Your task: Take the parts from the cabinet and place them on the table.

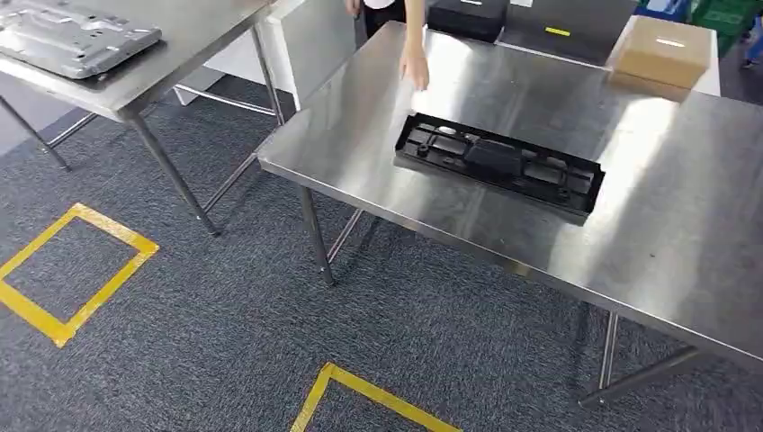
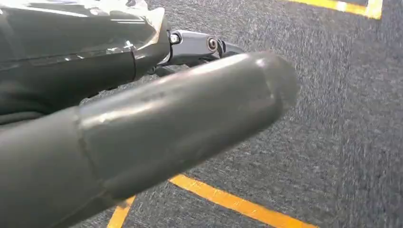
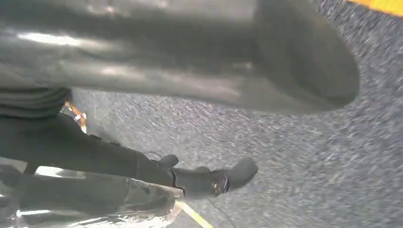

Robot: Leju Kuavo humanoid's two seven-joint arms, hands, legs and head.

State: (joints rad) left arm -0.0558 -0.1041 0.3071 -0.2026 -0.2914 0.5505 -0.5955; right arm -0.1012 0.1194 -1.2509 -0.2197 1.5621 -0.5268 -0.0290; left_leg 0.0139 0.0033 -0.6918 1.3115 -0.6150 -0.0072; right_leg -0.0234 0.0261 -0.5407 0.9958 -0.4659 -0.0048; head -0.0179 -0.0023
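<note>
On the steel table [image 1: 684,207] lies a long black plastic part [image 1: 498,165], near its front edge. Over grey carpet [image 1: 180,360], the left hand [image 2: 142,128] and right hand [image 3: 180,71] hang empty, fingers apart.

Person at the far side of the counter [image 1: 684,234]: cut off by the top edge, only an arm and hand [image 1: 415,68] visible. Counter's right end runs out of frame. Grey plate [image 1: 72,36] on the far-left counter cropped (top-left corner). Right wrist view blurred; fingers of the left robot hand [image 2: 142,123] and right robot hand [image 3: 180,61] visible, apart.
</note>
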